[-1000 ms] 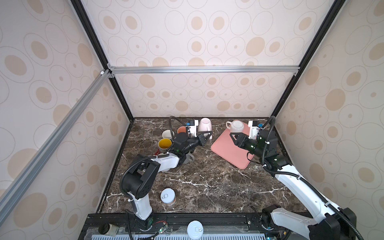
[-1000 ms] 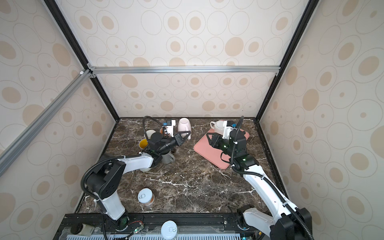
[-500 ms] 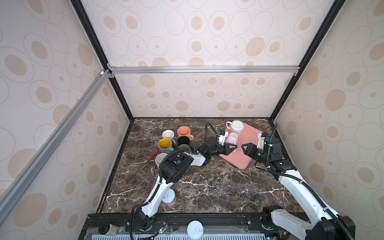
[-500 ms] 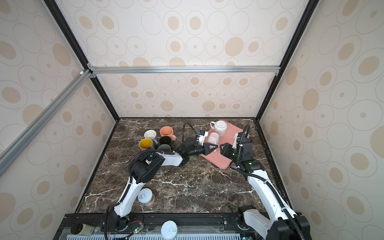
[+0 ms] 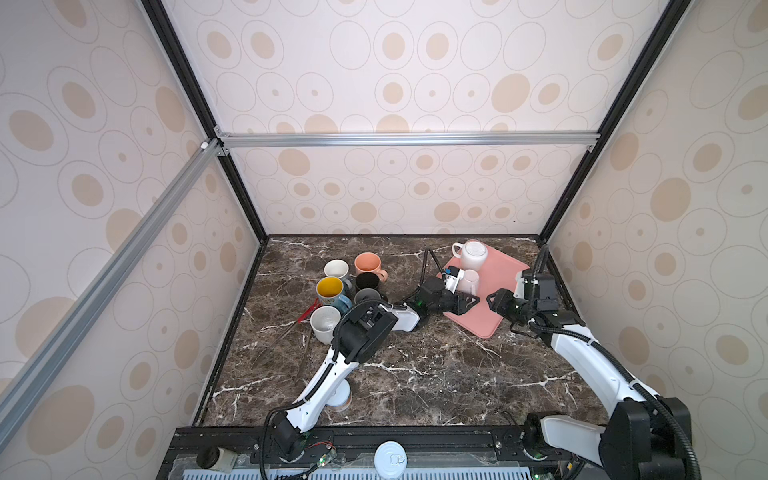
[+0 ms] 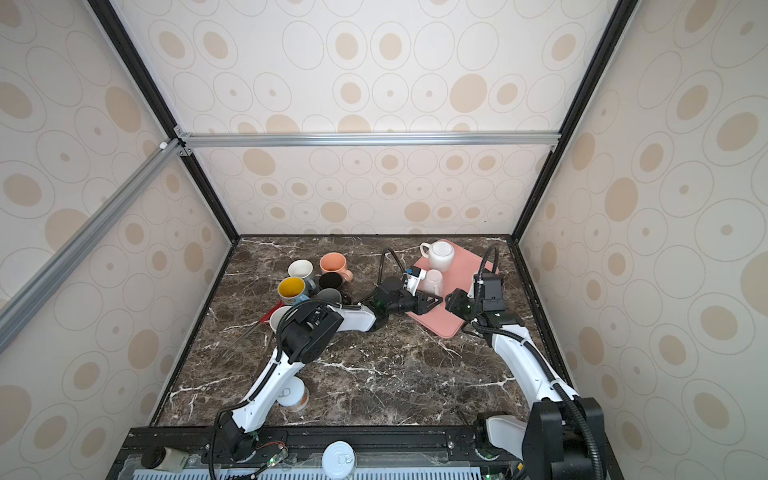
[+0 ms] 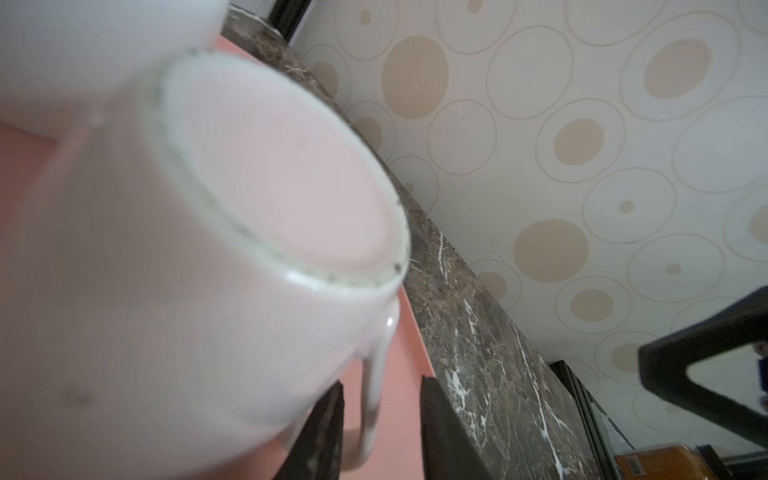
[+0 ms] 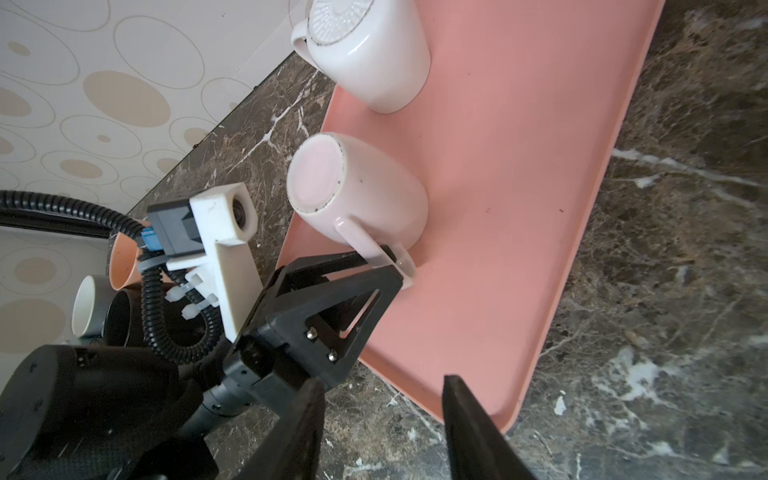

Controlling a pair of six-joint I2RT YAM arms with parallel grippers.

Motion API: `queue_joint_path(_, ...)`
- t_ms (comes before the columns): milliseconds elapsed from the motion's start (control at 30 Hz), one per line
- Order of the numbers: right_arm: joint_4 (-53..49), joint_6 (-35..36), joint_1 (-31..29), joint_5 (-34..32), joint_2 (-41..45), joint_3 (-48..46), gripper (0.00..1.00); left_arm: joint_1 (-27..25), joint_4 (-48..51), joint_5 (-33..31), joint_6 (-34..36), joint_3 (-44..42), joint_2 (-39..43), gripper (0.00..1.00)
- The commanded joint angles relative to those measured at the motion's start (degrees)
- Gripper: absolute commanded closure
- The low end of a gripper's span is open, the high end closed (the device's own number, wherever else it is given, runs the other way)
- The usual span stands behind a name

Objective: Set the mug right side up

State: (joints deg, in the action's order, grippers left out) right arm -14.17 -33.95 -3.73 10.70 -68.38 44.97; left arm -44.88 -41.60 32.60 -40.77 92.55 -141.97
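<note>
- The pink mug (image 5: pixel 471 279) stands upside down — base up, rim down — on the pink tray (image 5: pixel 500 286), near the tray's left edge in both top views.
- Its handle (image 8: pixel 374 253) points toward the front of the desk (image 5: pixel 415 374).
- The left pincer (image 8: pixel 392 266) reaches in low from the left. Its jaws are parted, one on each side of the handle.
- In the left wrist view a strip of tray shows between the handle (image 7: pixel 372 374) and one of the fingers (image 7: pixel 449 436), so the pincer is loose around the handle, not clamped on it.
- The right pincer (image 8: pixel 382 424) hangs over the tray's front edge, just beside the left one — jaws apart, nothing between them.
- A white mug (image 5: pixel 471 254), also upside down, sits just behind the pink mug at the tray's back corner.
</note>
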Motion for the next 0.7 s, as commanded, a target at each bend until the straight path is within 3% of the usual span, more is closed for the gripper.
queue_joint_path(0, -0.24, 0.92, 0.31, -0.05, -0.98, 1.49, 0.50, 0.90, 5.07, -3.68, 3.83, -2.51, 5.93, 0.63)
queue_joint_path(233, -0.78, 0.82, 0.34, 1.09, -1.73, 1.58, 0.50, 1.53, 14.08, -12.54, 8.35, -5.55, 10.97, 0.63)
queue_joint_path(367, 1.37, -0.07, 0.52, -5.00, -4.13, 0.41, 0.51, 0.68, 20.98, -17.68, 11.69, -3.19, 13.21, 0.60)
queue_joint_path(533, -4.86, 1.02, 3.71, -9.19, -19.35, 10.79, 0.63, 0.57, 22.15, -17.72, 12.04, -4.22, 16.24, 0.60)
queue_joint_path(667, -1.57, 0.84, 3.73, -3.66, -29.92, 17.11, 0.71, 0.56, 21.77, -18.40, 13.14, -8.41, 20.51, 0.60)
